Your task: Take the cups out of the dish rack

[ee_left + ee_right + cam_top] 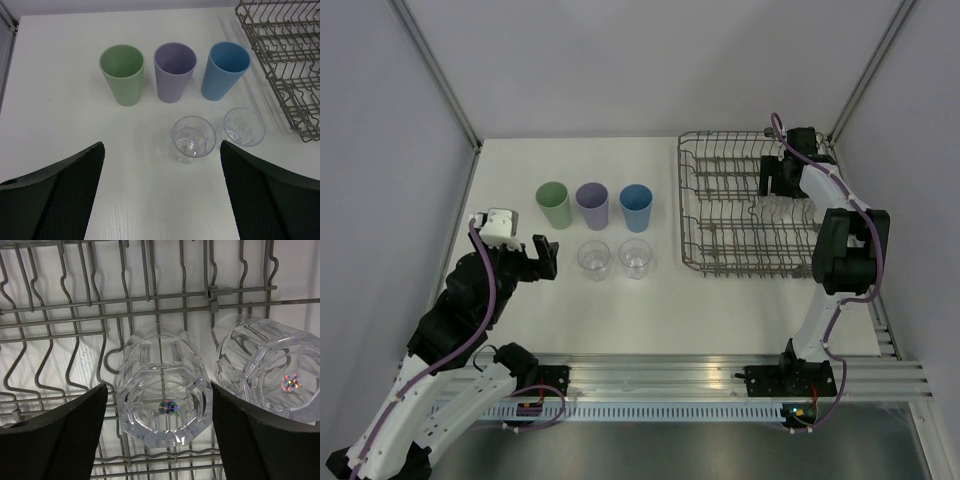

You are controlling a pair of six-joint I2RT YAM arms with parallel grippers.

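Right pincer [157, 390] spread, clear faceted glass cup [162, 405] framed between its jaws, second clear cup [267, 372] just outside them, grey wire dish rack [150, 300] beneath, left pincer [162, 147] likewise spread.

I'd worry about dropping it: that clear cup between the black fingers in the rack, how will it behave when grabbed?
The clear cup looks rigid, so it probably won't squash. Its glossy wall may be slippery, though the flat facets could help the fingers grip. Sitting among the dish rack tines, it might snag when lifted.
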